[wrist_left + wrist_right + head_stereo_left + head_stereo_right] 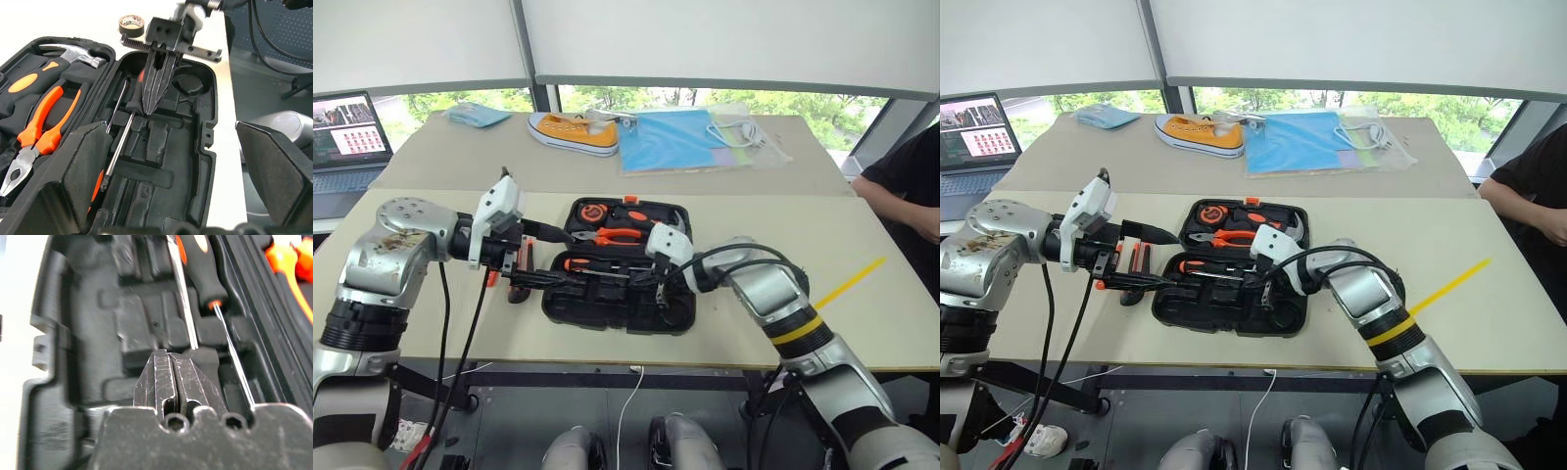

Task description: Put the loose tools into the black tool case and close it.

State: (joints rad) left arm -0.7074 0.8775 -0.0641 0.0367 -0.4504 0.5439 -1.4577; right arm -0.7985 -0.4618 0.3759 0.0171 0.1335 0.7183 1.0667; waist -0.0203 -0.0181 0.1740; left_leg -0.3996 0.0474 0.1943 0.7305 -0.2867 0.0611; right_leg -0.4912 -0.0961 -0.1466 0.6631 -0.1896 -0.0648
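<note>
Black tool case (619, 294) open flat, two screwdrivers (117, 142) inside

A: What carries everything?

B: A pale beige desk (862, 294), with a second desk (803, 162) butted against its far edge.

A: And on the near one?

B: The black tool case (617, 313) lies open flat near the front edge. A small dark tape roll (132, 24) sits on the bare top just beside the case. A yellow strip (850, 282) sticks out from the right arm above the desk.

A: The far one?

B: An orange shoe (573, 132), a blue sheet (666, 142), a clear bag with a white cable (744, 132) and a light blue cloth (478, 115). A laptop (347, 137) stands open at the far left.
</note>
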